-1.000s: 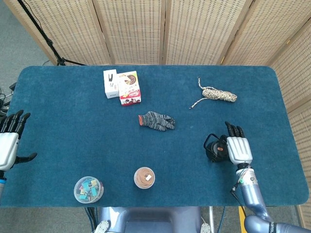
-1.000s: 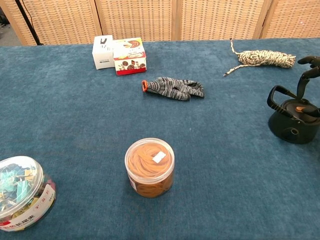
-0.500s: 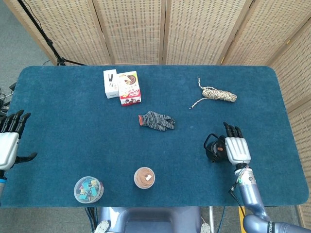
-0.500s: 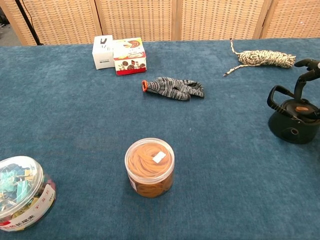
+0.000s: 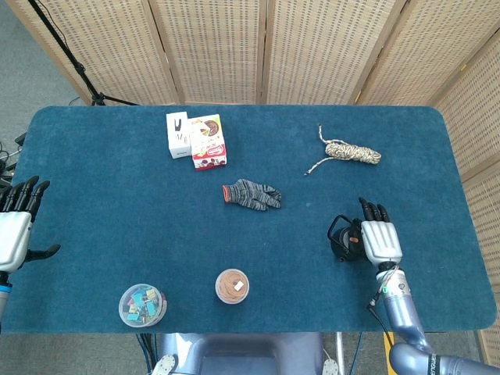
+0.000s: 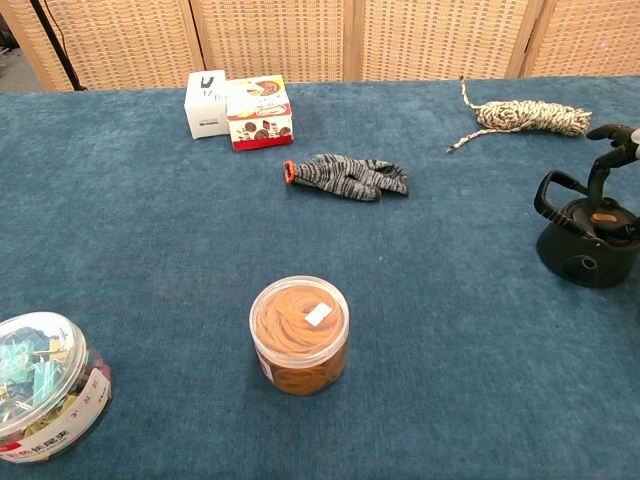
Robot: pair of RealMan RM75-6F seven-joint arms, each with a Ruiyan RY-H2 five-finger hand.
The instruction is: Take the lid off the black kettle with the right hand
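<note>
the right hand (image 5: 380, 238) hovers over the kettle (image 6: 585, 245), fingers apart, holding nothing; reaching step. next it likely must pinch the lid (image 6: 601, 216) and lift.

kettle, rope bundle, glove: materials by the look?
Black kettle: matte black, probably plastic or coated metal; the look leaves it open. Rope bundle: twisted fibre, light with dark flecks. Glove: knit fabric, mottled grey, orange cuff edge.

my L hand (image 5: 14, 232): fingers apart, holding nothing, at tabletop's left edge
my R hand (image 5: 380, 237): back up, index finger bent down, others straight, near tabletop's right edge
</note>
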